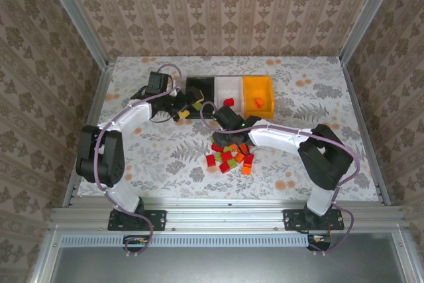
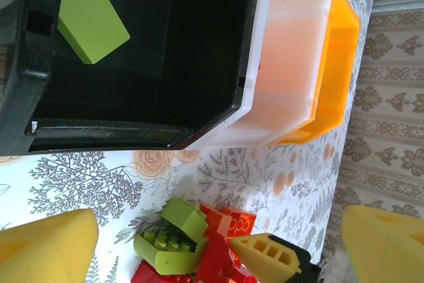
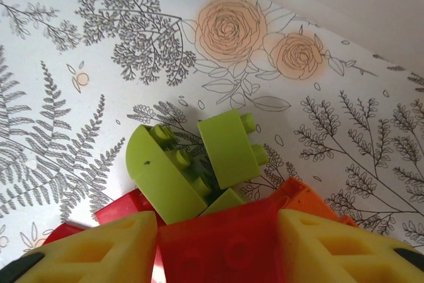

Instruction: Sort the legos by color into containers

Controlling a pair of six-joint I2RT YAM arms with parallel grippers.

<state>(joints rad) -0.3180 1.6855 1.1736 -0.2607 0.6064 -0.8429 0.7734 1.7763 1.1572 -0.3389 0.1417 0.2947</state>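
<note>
**Pick phase of sorting.** The right end effector (image 3: 215, 230) is closed on a red lego (image 3: 218, 253) at the far side of the pile (image 1: 228, 154), which lies mid-table (image 1: 146, 157), towards the near edge. The left end effector (image 2: 215, 226) hangs wide open and empty just beside the black container (image 2: 165, 44), which holds a green lego (image 2: 91, 21). The white container (image 2: 291, 51) and orange container (image 2: 334, 57) complete the row towards the far edge. The next move probably calls for letting go of the red piece by the neighbouring green legos (image 3: 165, 177) and gripping again before carrying anything to the white container, where a red piece lies.
</note>
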